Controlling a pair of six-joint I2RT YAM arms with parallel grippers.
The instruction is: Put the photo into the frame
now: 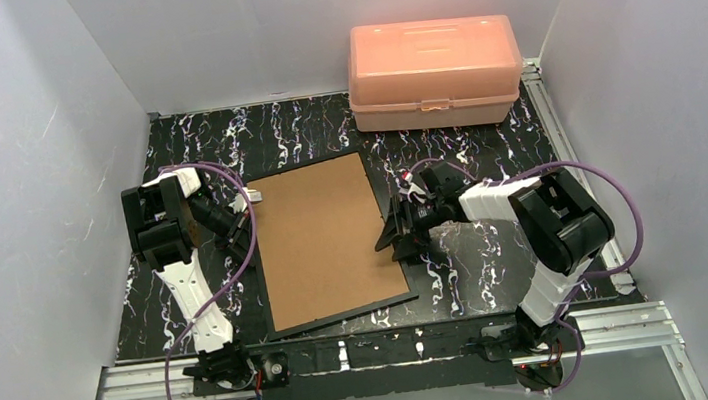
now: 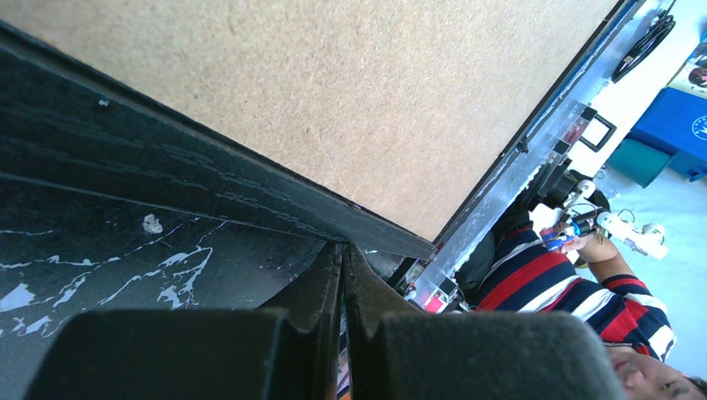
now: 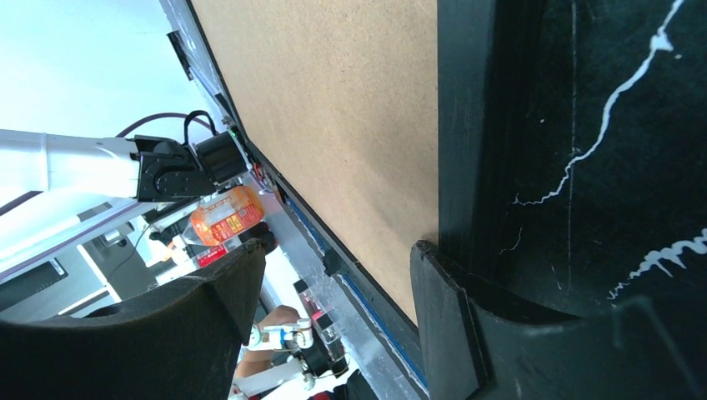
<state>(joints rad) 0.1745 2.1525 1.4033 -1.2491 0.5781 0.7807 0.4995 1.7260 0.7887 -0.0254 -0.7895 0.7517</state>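
Note:
The frame point(image 1: 324, 239) lies face down in the middle of the table, its brown fibreboard back up inside a thin black rim. The photo is hidden from every view. My left gripper point(image 1: 246, 202) is shut at the frame's left edge near the far corner. In the left wrist view its tips point(image 2: 343, 247) meet against the frame's black rim point(image 2: 208, 179), with nothing between them. My right gripper point(image 1: 393, 230) stands open at the frame's right edge. In the right wrist view, one of this gripper's point(image 3: 338, 250) fingers point(image 3: 438, 283) rests by the rim of the frame point(image 3: 333, 108). It holds nothing.
A closed pink plastic box point(image 1: 434, 70) stands at the back right of the black marbled table point(image 1: 499, 274). White walls close in the left, back and right sides. An aluminium rail point(image 1: 387, 352) runs along the near edge outside the arm bases.

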